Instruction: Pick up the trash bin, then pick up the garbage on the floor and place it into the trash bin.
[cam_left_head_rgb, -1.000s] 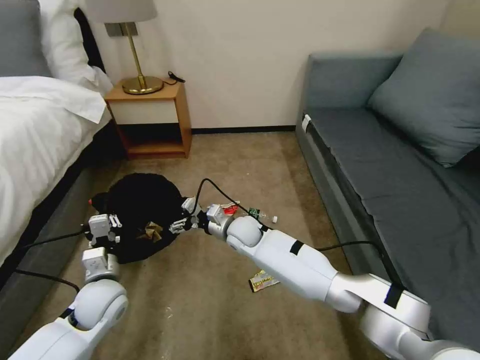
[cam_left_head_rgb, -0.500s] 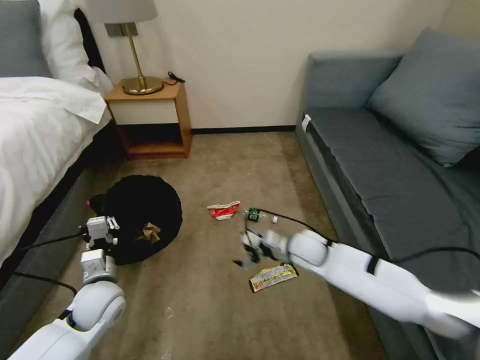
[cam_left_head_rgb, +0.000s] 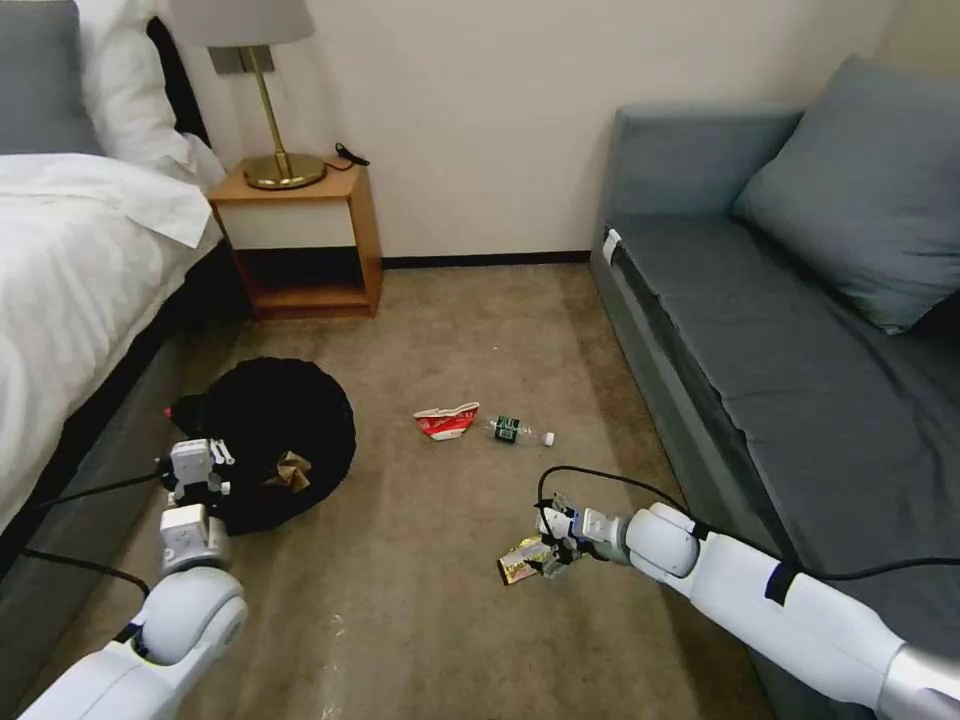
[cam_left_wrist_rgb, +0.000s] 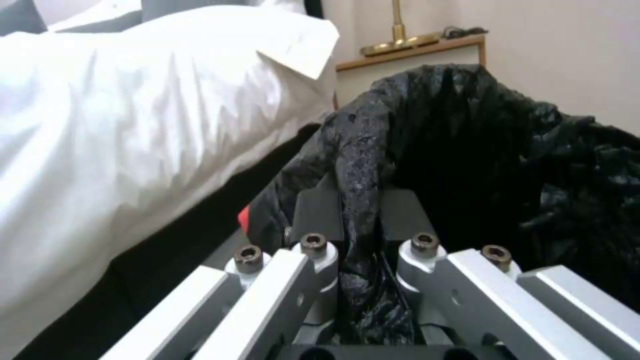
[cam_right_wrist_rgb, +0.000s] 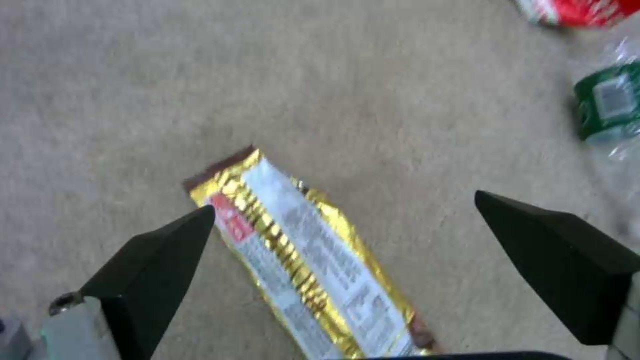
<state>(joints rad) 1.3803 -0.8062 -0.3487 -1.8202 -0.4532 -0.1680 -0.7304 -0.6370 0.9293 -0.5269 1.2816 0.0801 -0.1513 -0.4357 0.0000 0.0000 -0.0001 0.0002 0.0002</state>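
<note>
The round trash bin lined with a crinkly black plastic bag (cam_left_head_rgb: 270, 440) sits on the beige carpet beside the bed with white linen (cam_left_head_rgb: 70, 270). The left gripper (cam_left_wrist_rgb: 360, 215) is clenched on the bin's near rim, a fold of the black bag pinched between its dark fingers (cam_left_wrist_rgb: 313, 210). A crumpled piece of brown paper (cam_left_head_rgb: 290, 472) lies inside the bin.

The right gripper (cam_right_wrist_rgb: 343, 220) hangs low over the yellow-and-silver snack wrapper (cam_right_wrist_rgb: 313, 255), which lies flat on the carpet in front of the grey sofa (cam_left_head_rgb: 780, 340). Its jaws are spread wide, one black fingertip (cam_right_wrist_rgb: 173, 250) over the wrapper's edge and the other well off to its far side; whether that tip touches the foil is hard to tell. From the head camera the wrapper (cam_left_head_rgb: 517, 562) peeks out just beside the gripper (cam_left_head_rgb: 550, 545).

Farther toward the wall, the crumpled red-and-white paper carton (cam_left_head_rgb: 447, 421) and the small clear bottle with a green label (cam_left_head_rgb: 518, 431) lie close together on the floor, apart from both grippers.
</note>
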